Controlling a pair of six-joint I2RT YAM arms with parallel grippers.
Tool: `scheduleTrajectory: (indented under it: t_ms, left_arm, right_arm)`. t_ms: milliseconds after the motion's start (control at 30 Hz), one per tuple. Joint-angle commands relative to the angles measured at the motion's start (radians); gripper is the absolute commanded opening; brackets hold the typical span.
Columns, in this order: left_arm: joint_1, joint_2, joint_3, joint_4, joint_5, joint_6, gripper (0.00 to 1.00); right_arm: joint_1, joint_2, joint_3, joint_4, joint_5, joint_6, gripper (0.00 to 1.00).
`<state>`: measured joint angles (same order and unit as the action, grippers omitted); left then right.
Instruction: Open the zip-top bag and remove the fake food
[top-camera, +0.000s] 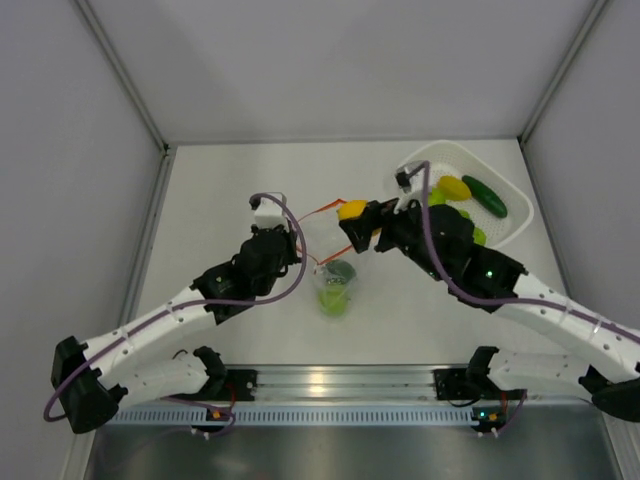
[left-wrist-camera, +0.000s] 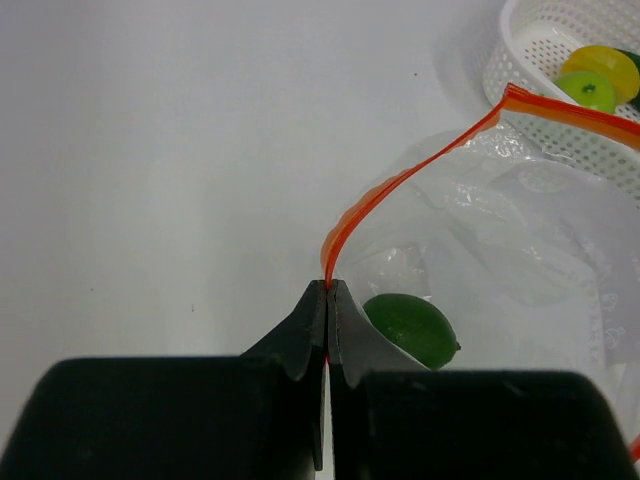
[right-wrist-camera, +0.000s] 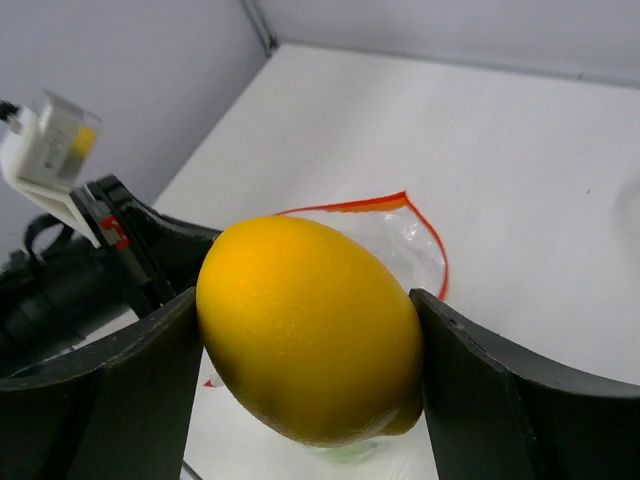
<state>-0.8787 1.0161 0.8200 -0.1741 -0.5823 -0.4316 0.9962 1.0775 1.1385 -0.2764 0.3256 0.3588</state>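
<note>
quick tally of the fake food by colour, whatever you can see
yellow: 2, the lemon in the right gripper and a yellow piece in the basket
dark green: 1, the cucumber
light green: 3 pieces in the basket, partly behind the right arm, and 1 in the bottom of the bag
green: 1, the lime in the zip-top bag
total: 8 in view
</note>
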Motion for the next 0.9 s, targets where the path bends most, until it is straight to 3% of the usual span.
scheduleTrajectory:
  t_ms: [0, 133, 200, 333, 533, 700, 867]
  left_arm:
    - [0.012, -0.025, 0.051, -0.033, -0.074, -0.015, 0.0]
    - [0.018, -0.03, 0.087, -0.074, -0.079, -0.018, 0.0]
    - [0.02, -0.031, 0.105, -0.105, -0.088, -0.016, 0.0]
    - [0.02, -0.047, 0.149, -0.152, -0.08, -0.015, 0.0]
    - [0.02, -0.08, 0.162, -0.173, -0.054, -0.021, 0.0]
    - [0.02, -0.082, 0.159, -0.173, 0.01, -0.039, 0.0]
    - [0.021, -0.062, 0.156, -0.169, 0.056, -0.055, 0.0]
  right_arm:
    - [-0.019, -0.138, -0.046, 0.167, 0.124, -0.004, 0.42]
    - [-0.129, -0.146, -0.039, 0.071, 0.268, -0.001, 0.42]
    - [-0.21, -0.127, -0.045, 0.005, 0.236, 0.017, 0.42]
    - [-0.495, -0.081, -0.077, -0.033, 0.213, 0.046, 0.43]
    - [-0.723, 0.088, -0.057, -0.078, 0.237, 0.034, 0.45]
    - [-0.827, 0.263, -0.013, -0.078, 0.231, 0.014, 0.48]
    - [-0.93, 0.435, 0.069, -0.087, 0.172, 0.008, 0.61]
